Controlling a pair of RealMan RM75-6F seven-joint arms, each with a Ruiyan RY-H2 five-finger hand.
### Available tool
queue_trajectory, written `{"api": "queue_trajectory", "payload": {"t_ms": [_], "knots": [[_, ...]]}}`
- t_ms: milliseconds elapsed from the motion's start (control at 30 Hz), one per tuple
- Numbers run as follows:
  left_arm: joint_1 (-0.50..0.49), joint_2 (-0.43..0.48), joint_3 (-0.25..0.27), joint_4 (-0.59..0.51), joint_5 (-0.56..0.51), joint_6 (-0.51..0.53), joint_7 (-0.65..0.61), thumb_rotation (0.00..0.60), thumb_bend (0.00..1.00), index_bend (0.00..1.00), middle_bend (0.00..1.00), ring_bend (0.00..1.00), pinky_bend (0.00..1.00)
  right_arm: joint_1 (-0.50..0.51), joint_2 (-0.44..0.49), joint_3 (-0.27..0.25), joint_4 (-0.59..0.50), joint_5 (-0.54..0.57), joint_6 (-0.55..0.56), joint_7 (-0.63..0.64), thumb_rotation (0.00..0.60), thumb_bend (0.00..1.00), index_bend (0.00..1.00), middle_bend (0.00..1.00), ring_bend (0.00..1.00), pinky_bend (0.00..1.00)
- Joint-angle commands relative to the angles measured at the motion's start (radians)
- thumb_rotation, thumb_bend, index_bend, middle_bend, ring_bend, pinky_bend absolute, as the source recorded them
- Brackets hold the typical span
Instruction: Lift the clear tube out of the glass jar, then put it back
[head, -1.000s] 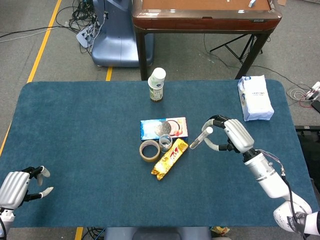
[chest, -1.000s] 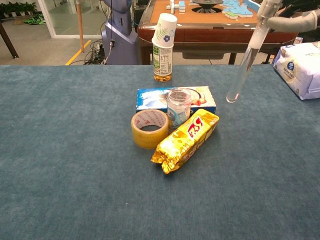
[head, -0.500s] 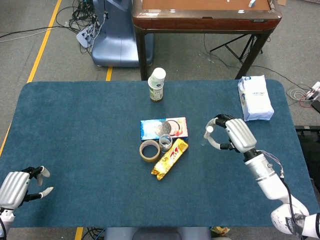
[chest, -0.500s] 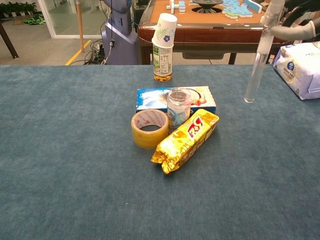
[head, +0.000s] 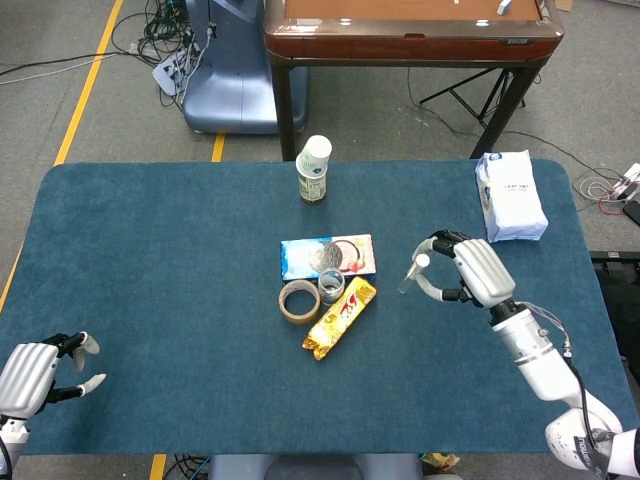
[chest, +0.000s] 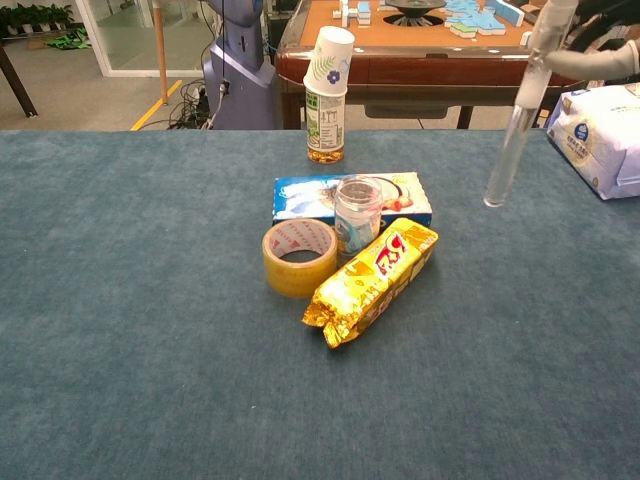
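Observation:
The clear tube (chest: 515, 122) hangs nearly upright in the air, right of the jar, pinched near its top by my right hand (head: 463, 272). In the head view the tube (head: 410, 276) shows foreshortened below the fingers. Only the fingers (chest: 598, 64) of that hand show at the chest view's top right. The small glass jar (chest: 358, 216) stands at mid-table between a tape roll and a snack pack; the jar (head: 331, 286) is well left of the tube. My left hand (head: 35, 375) hovers over the near left table edge, fingers apart, holding nothing.
A yellow snack pack (chest: 372, 281), a tape roll (chest: 299, 257) and a blue-white box (chest: 309, 198) crowd the jar. A bottle capped with a paper cup (chest: 327, 95) stands behind. A white tissue pack (head: 511, 197) lies at the far right.
The tube swung from a leftward tilt to nearly upright and moved right, away from the jar, and is still moving. The left hand has not moved.

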Motion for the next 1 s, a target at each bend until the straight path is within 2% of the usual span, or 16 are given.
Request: {"api": "queue_trajectory", "payload": {"t_ms": [33, 167, 267, 400, 633, 733, 867, 1000], "knots": [[0.0, 0.0, 0.0, 0.0, -0.001, 0.0, 0.0, 0.6, 0.14, 0.51, 0.7, 0.52, 0.7, 0.013, 0.018, 0.0, -0.045, 0.096, -0.055, -0.108, 0.6, 0.58, 0.67, 0.5, 0.3, 0.32], [0.0, 0.001, -0.001, 0.0, -0.003, 0.0, -0.003, 0.6, 0.14, 0.51, 0.7, 0.52, 0.7, 0.01, -0.004, 0.013, -0.047, 0.07, -0.038, -0.036, 0.6, 0.58, 0.67, 0.5, 0.3, 0.32], [0.001, 0.002, -0.001, 0.0, -0.002, 0.002, -0.008, 0.6, 0.14, 0.51, 0.7, 0.52, 0.7, 0.002, -0.026, 0.021, -0.026, 0.002, 0.006, 0.062, 0.6, 0.58, 0.67, 0.5, 0.3, 0.32], [0.002, 0.004, -0.001, 0.001, -0.002, 0.004, -0.013, 0.6, 0.14, 0.51, 0.7, 0.52, 0.7, -0.007, -0.054, 0.023, 0.012, -0.059, 0.061, 0.134, 0.6, 0.59, 0.67, 0.5, 0.3, 0.32], [0.002, 0.004, -0.001, 0.0, 0.0, 0.004, -0.011, 0.6, 0.14, 0.51, 0.7, 0.52, 0.7, -0.007, -0.039, 0.007, 0.025, -0.052, 0.037, 0.12, 0.6, 0.59, 0.67, 0.5, 0.3, 0.32], [0.002, 0.003, -0.001, 0.0, -0.002, 0.003, -0.009, 0.6, 0.14, 0.51, 0.7, 0.52, 0.7, -0.007, -0.021, 0.002, 0.021, -0.024, 0.014, 0.074, 0.6, 0.59, 0.67, 0.5, 0.3, 0.32], [0.001, 0.003, -0.001, 0.0, -0.001, 0.002, -0.006, 0.6, 0.14, 0.51, 0.7, 0.52, 0.7, -0.002, 0.015, 0.004, -0.031, 0.063, -0.03, -0.052, 0.6, 0.59, 0.67, 0.5, 0.3, 0.32], [0.001, 0.002, 0.0, -0.001, 0.0, 0.002, -0.003, 0.6, 0.14, 0.51, 0.7, 0.52, 0.7, 0.001, 0.011, 0.016, -0.061, 0.087, -0.032, -0.052, 0.6, 0.59, 0.67, 0.5, 0.3, 0.32]]}}
